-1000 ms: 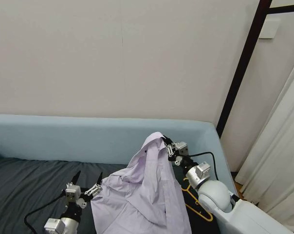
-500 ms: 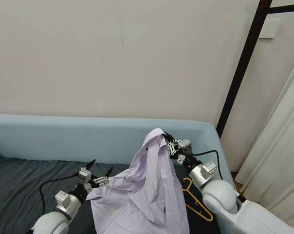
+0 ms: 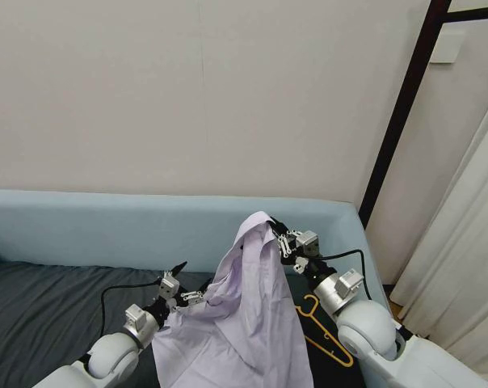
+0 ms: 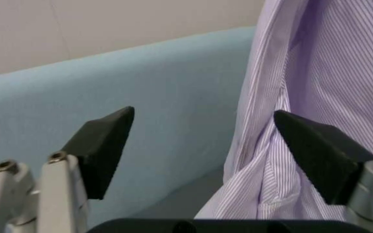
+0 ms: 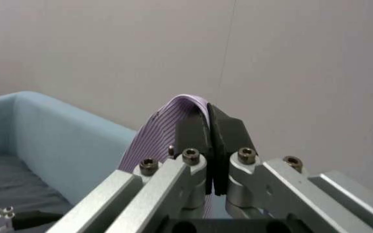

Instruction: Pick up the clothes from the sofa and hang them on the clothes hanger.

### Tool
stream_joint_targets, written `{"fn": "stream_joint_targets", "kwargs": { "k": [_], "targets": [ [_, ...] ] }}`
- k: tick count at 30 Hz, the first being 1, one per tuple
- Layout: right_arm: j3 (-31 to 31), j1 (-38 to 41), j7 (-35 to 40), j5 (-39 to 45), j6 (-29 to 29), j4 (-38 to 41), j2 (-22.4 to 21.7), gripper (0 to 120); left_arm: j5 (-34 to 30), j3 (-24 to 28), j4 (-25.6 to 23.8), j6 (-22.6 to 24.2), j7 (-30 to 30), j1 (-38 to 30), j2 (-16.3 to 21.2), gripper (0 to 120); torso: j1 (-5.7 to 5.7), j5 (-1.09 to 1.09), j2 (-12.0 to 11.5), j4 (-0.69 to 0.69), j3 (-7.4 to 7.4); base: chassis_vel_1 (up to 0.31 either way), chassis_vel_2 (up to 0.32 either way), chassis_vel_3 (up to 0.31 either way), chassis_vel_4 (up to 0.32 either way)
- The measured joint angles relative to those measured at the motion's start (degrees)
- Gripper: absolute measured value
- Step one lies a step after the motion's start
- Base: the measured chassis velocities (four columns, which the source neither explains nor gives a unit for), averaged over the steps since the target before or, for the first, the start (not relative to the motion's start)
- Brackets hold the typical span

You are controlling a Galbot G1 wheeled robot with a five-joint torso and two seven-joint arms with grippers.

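The left tool [image 4: 203,116] has two black wedge-shaped pads [image 4: 105,145] on bare silver fingers [image 4: 60,194], with small socket-head screws [image 4: 57,156] at the links and a black base along the edge. The right tool [image 5: 206,116] has the same build: black pads on brushed silver bars [image 5: 141,194], with a row of dark socket-head screws across them. In the head view, the right arm [image 3: 365,333] is a glossy white rounded shell ending in a silver wrist block [image 3: 341,287]. The left arm [image 3: 113,357] is pale and rounded too. A thin black cable [image 3: 124,288] loops out from each wrist.
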Motion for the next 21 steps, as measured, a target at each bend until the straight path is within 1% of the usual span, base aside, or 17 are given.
{"fn": "stream_joint_targets", "kwargs": {
  "k": [1, 2, 3, 6, 7, 11, 12, 13, 15, 18, 21],
  "targets": [
    [0.08, -0.05, 0.03, 0.04, -0.02, 0.03, 0.0, 0, 0.11, 0.46, 0.26, 0.0, 0.0, -0.34, -0.17, 80, 0.0, 0.0, 0.0, 0.0, 0.0, 0.0, 0.0, 0.0, 0.0],
    [0.08, -0.05, 0.03, 0.04, -0.02, 0.03, 0.0, 0, 0.11, 0.46, 0.26, 0.0, 0.0, -0.34, -0.17, 80, 0.0, 0.0, 0.0, 0.0, 0.0, 0.0, 0.0, 0.0, 0.0],
    [0.18, -0.13, 0.06, 0.12, -0.05, 0.08, 0.0, 0, 0.29, 1.12, 0.65, -0.02, -0.01, -0.89, -0.44, 73, 0.0, 0.0, 0.0, 0.0, 0.0, 0.0, 0.0, 0.0, 0.0],
    [0.65, -0.7, 0.14, 0.39, -0.13, 0.47, -0.11, 0, 0.86, 3.18, 2.31, -0.23, -0.22, -2.59, -1.47, 59, 0.0, 0.0, 0.0, 0.0, 0.0, 0.0, 0.0, 0.0, 0.0],
    [0.65, -0.7, 0.14, 0.39, -0.13, 0.47, -0.11, 0, 0.86, 3.18, 2.31, -0.23, -0.22, -2.59, -1.47, 59, 0.0, 0.0, 0.0, 0.0, 0.0, 0.0, 0.0, 0.0, 0.0],
    [1.05, -1.2, 0.13, 0.79, -0.19, 1.01, -0.53, 0, 1.08, 5.53, 3.58, -0.3, -0.38, -4.07, -2.05, 41, -0.01, 0.0, 0.0, -0.01, 0.0, 0.0, 0.0, 0.0, 0.0],
    [1.09, -1.21, 0.13, 0.9, -0.22, 1.13, -0.59, 0, 1.13, 6.0, 3.8, -0.3, -0.39, -4.37, -2.17, 38, -0.01, 0.0, 0.0, -0.01, 0.0, 0.0, 0.0, 0.0, 0.0],
    [1.09, -1.21, 0.13, 0.9, -0.22, 1.13, -0.59, 0, 1.13, 6.0, 3.8, -0.3, -0.39, -4.37, -2.17, 38, -0.01, 0.0, 0.0, -0.01, 0.0, 0.0, 0.0, 0.0, 0.0],
    [1.12, -1.21, 0.16, 1.31, -0.38, 1.45, -0.76, 0, 1.18, 7.34, 4.4, -0.21, -0.39, -5.2, -2.56, 28, -0.01, 0.0, 0.0, 0.0, 0.0, 0.0, 0.0, 0.0, 0.0],
    [1.12, -1.13, 0.18, 1.49, -0.47, 1.64, -0.82, 0, 1.28, 8.41, 5.05, -0.11, -0.4, -5.9, -3.0, 31, -0.01, 0.0, 0.0, -0.01, 0.0, 0.0, 0.0, 0.0, 0.0],
    [1.12, -1.13, 0.27, 1.67, -0.53, 1.92, -0.82, 0, 1.37, 9.61, 6.03, 0.12, -0.48, -6.92, -3.95, 40, -0.01, 0.0, 0.0, 0.0, 0.0, 0.0, 0.0, 0.0, 0.0]
  ]
}}
